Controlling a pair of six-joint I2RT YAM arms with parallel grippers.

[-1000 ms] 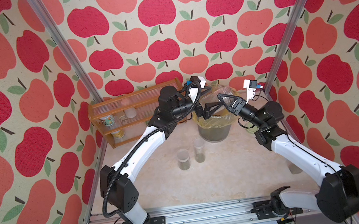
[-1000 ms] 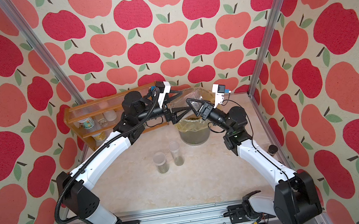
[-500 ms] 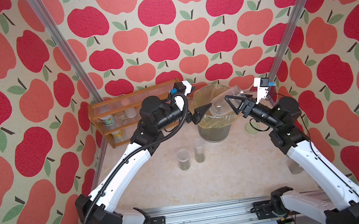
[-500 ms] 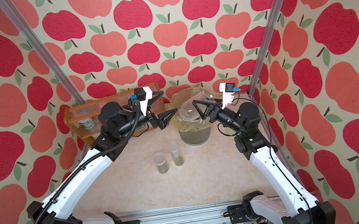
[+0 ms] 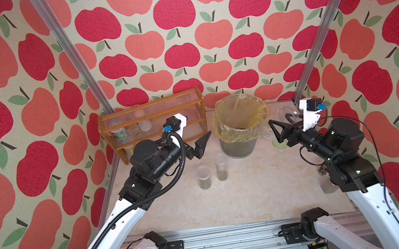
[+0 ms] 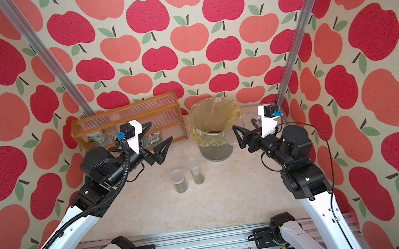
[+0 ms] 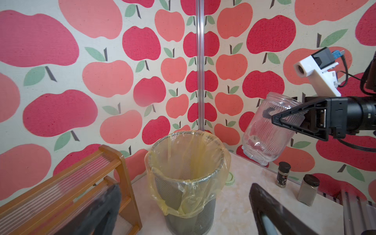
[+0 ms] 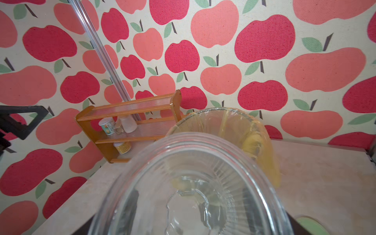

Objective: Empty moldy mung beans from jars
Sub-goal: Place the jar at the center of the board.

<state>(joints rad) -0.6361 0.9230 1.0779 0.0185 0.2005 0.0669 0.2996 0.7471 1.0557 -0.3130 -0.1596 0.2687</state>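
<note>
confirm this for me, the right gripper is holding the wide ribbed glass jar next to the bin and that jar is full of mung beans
Not full: the wide ribbed glass jar is empty. The left wrist view shows bare clear glass from mouth to base, with nothing inside. The rest holds: the right gripper is holding it next to the bin.

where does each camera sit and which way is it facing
Top views: high over the robot's base, looking down at the table; both arms, left gripper, right gripper show.
Left wrist: on the left arm, facing the bin and the clear jar held by the right gripper; own open fingers in foreground.
Right wrist: on the right arm, looking into the jar's mouth, bin and shelf rack beyond; one left finger shows.
Shared: both wrist views see the bin.
</note>
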